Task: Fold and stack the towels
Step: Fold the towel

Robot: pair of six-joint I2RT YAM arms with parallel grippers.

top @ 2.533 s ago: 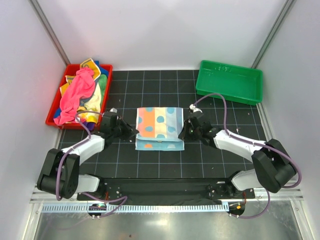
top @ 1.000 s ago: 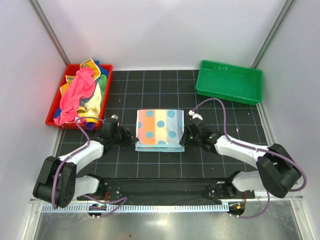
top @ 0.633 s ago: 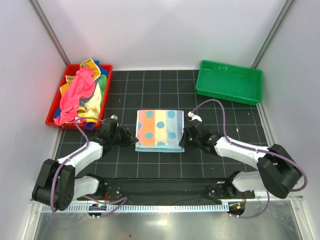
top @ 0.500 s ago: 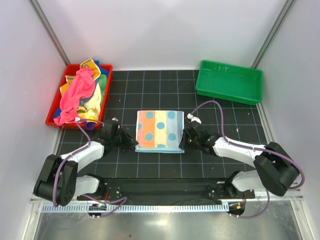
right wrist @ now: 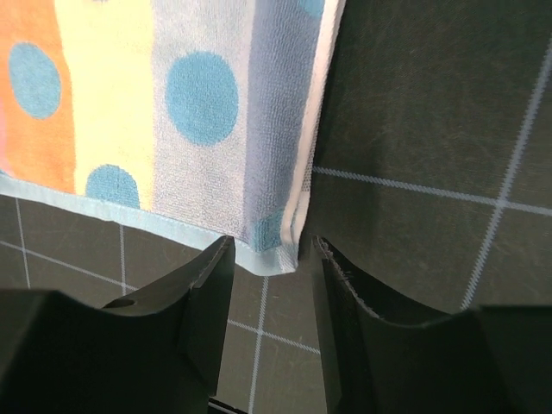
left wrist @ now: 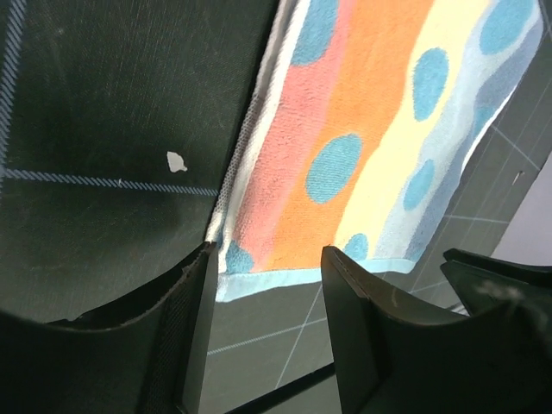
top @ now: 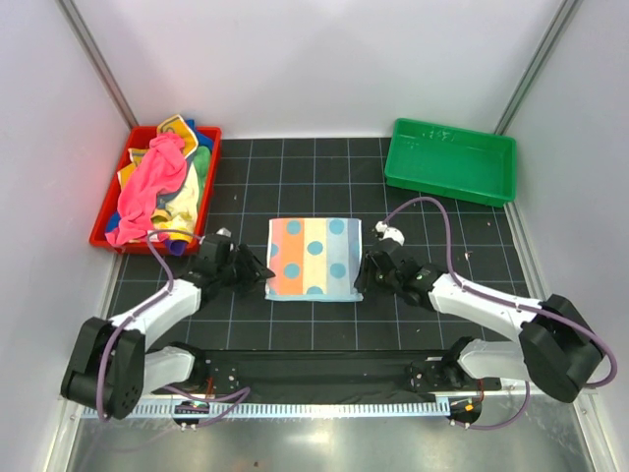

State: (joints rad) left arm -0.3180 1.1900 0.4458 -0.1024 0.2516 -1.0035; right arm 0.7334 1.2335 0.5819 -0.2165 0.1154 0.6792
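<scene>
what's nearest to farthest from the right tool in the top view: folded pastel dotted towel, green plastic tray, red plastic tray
1. folded pastel dotted towel, right beside the right tool, mid-mat
2. green plastic tray, far right
3. red plastic tray, far left

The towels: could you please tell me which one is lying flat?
The striped one with blue dots, spread on the black mat; the pink one and the others lie crumpled in the red tray.

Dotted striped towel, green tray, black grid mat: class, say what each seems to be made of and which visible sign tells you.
Towel: terry cotton by the look, matte, fuzzy looped pile, stitched hem. Green tray: hard moulded plastic, slightly glossy, stiff raised rim. Mat: smooth dark sheet with printed pale lines, faint sheen; rubber or vinyl, unclear.
</scene>
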